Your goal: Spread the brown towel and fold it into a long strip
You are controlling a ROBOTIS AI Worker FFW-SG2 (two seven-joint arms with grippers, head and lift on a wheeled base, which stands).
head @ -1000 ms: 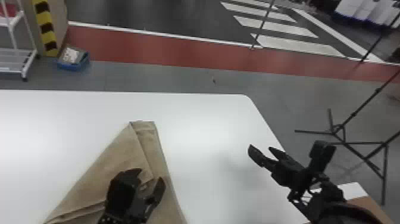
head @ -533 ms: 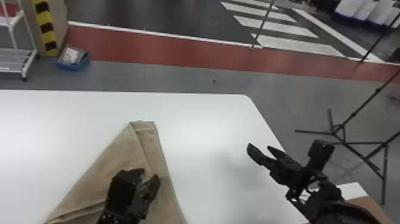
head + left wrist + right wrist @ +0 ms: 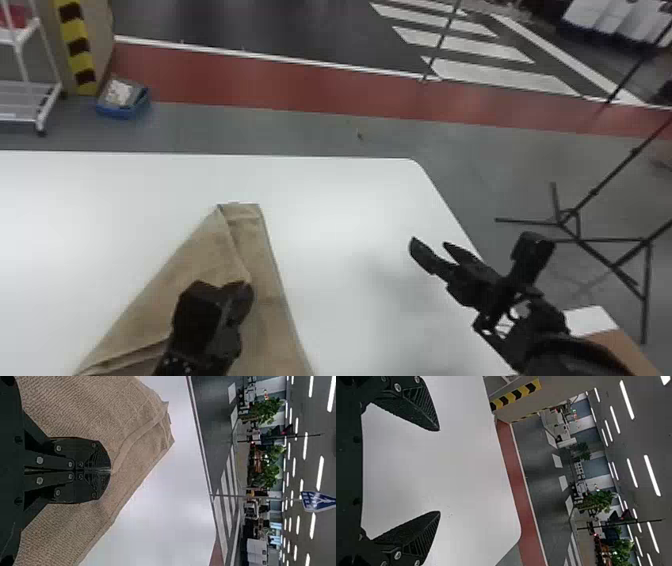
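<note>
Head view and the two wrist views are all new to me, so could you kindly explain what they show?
The machine is a two-armed robot. The head view looks forward and down from its head, its left arm on the left, its right on the right. Each wrist view comes from a camera on that arm's wrist and is turned on its side, so upright things in the room lie sideways.

A brown towel, partly folded over, lies on the white table. The left gripper has its fingers together at the edge of the fold and seems to be pinching the cloth. The right gripper is open over the table, beside the towel, holding nothing.
</note>
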